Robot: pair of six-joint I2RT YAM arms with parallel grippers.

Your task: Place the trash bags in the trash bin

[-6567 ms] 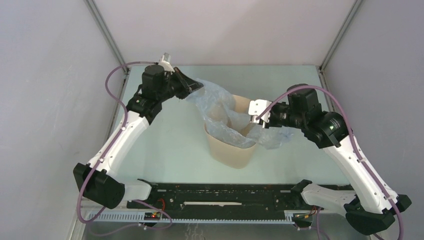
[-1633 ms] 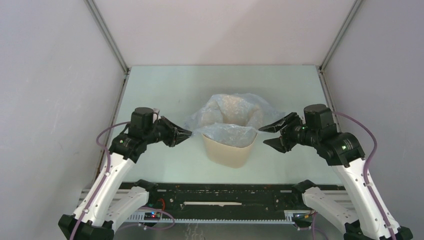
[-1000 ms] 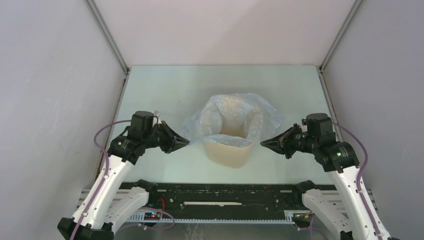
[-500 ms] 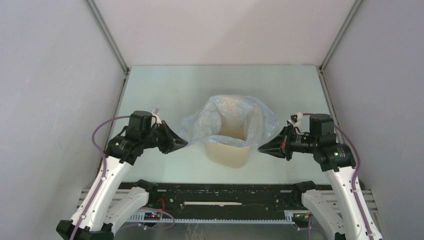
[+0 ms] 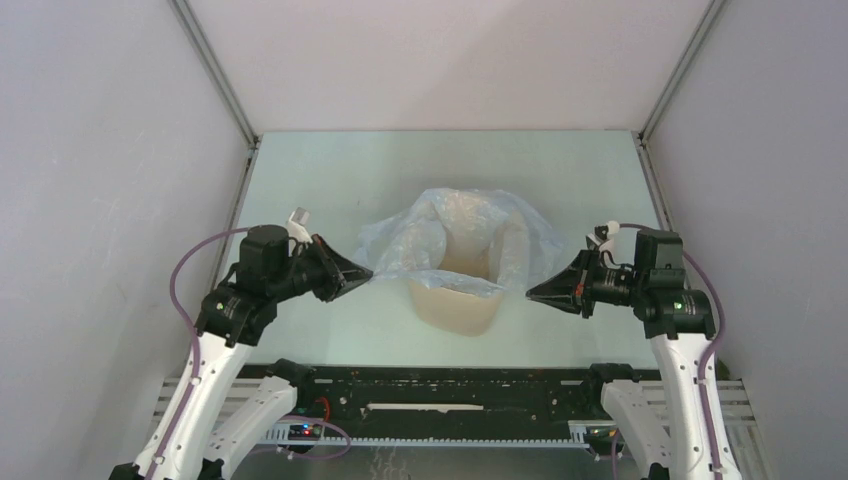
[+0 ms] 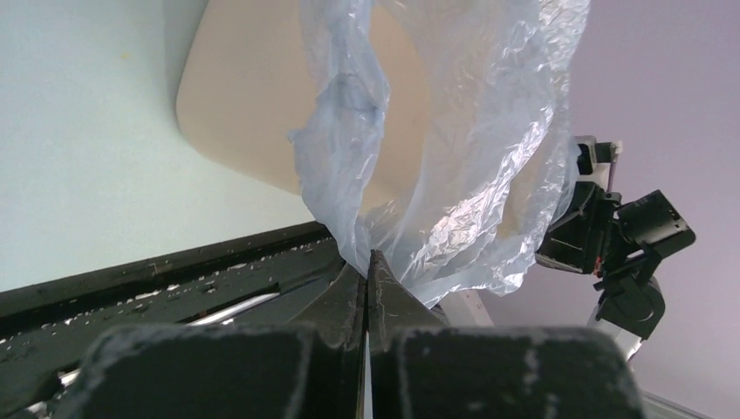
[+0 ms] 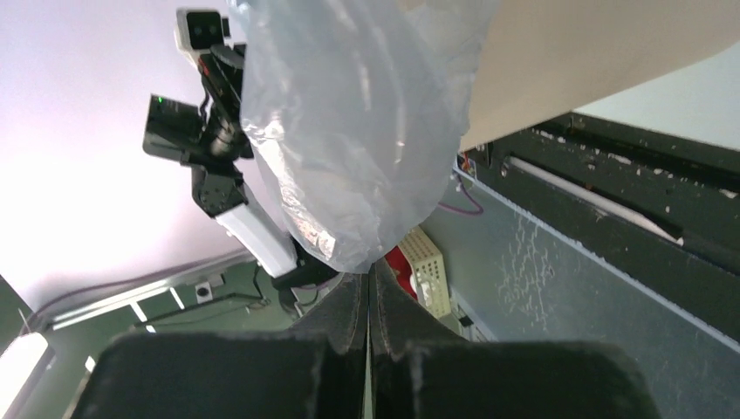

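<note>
The beige trash bin (image 5: 450, 308) stands mid-table. The pale blue-grey trash bag (image 5: 440, 235) sits in its mouth and drapes over the rim on both sides. My left gripper (image 5: 366, 272) is shut on the bag's left edge, left of the bin. My right gripper (image 5: 531, 293) is shut on the bag's right edge, right of the bin. In the left wrist view the film (image 6: 454, 131) runs down to my shut gripper (image 6: 368, 257) beside the bin wall (image 6: 244, 96). In the right wrist view the film (image 7: 349, 131) ends at my shut gripper (image 7: 370, 266) beside the bin (image 7: 593, 52).
A black rail (image 5: 440, 385) runs along the table's near edge. Grey walls close in the left, right and back sides. The right arm (image 6: 620, 244) shows in the left wrist view, and the left arm (image 7: 209, 113) in the right wrist view.
Both grippers, open beside the bin 1.6 s ago, have shut on the bag's edges. Since half a second ago they have drawn slightly outward, spreading the film.
</note>
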